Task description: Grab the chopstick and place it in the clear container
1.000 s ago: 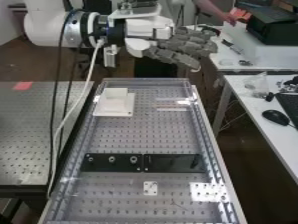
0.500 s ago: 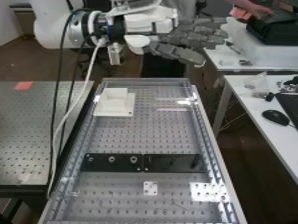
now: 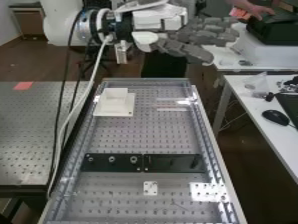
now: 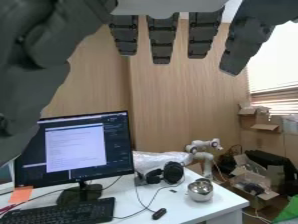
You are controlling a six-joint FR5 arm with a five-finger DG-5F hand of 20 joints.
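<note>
High by the far end of the desk [image 3: 145,135], hand [image 3: 199,36] empty, fingers straight; retreat step, likely, next move calling for staying high, away from thin pale strip [image 3: 171,109], probably the chopstick, lying near white block [image 3: 114,105].

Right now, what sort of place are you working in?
Probably a robotics lab or workshop: a perforated metal bench, a second small white arm and a monitor on a desk suggest it.
</note>
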